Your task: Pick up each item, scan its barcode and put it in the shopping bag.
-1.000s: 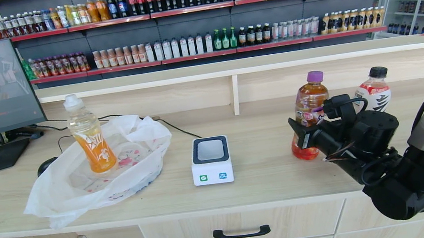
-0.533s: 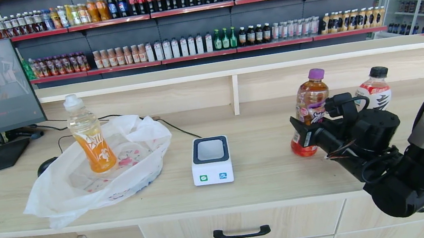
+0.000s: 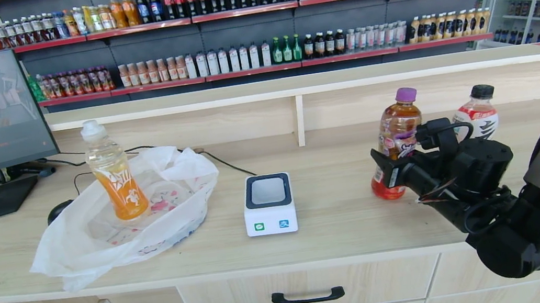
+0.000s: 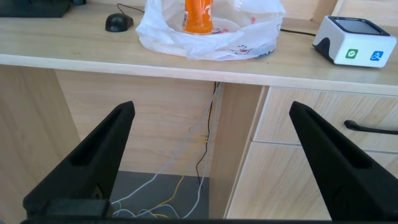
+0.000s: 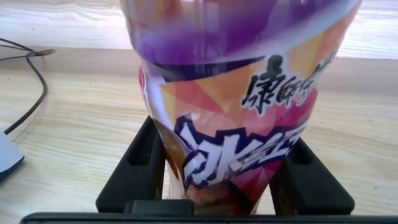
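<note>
Shopping bag (image 3: 77, 247) lies open at the table's (image 3: 344, 225) left with one orange bottle (image 3: 115, 178) standing inside; we judge that item done. Below the table's front edge the left gripper (image 4: 211, 112) hangs, jaws wide and empty. A scanner (image 3: 268, 204) sits mid-table. To its right, the right gripper (image 3: 393, 166) has its jaws closed around a purple-capped bottle (image 3: 398, 128), probably not yet scanned. A black-capped bottle (image 3: 479, 117) waits just behind. The upright orange bottle may crowd the bag.
</note>
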